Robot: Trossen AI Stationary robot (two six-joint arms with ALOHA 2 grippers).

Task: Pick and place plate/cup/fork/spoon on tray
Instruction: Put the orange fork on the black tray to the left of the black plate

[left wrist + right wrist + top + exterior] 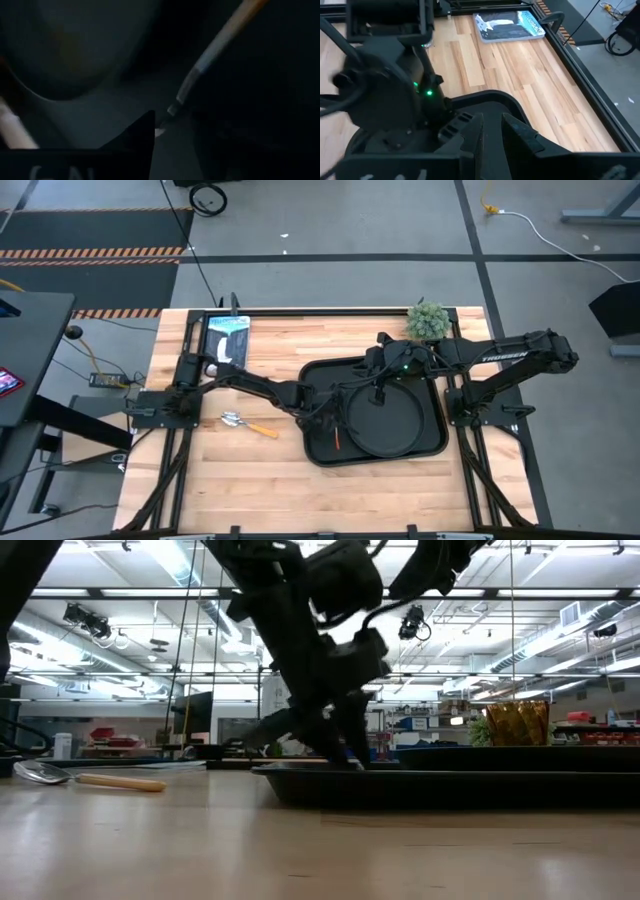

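The left hand is down in the tray beside the plate by the fork, fingers' state hidden, right hand crowding close overhead, risking a collision, while the spoon waits on the counter

Wooden table: tray, spoon, book, plant.

floor: grey concrete, dark seams | hazard-striped mat: left of wooden table, on floor | white cable: beyond table's far right | ceiling strip lights: above table, lit
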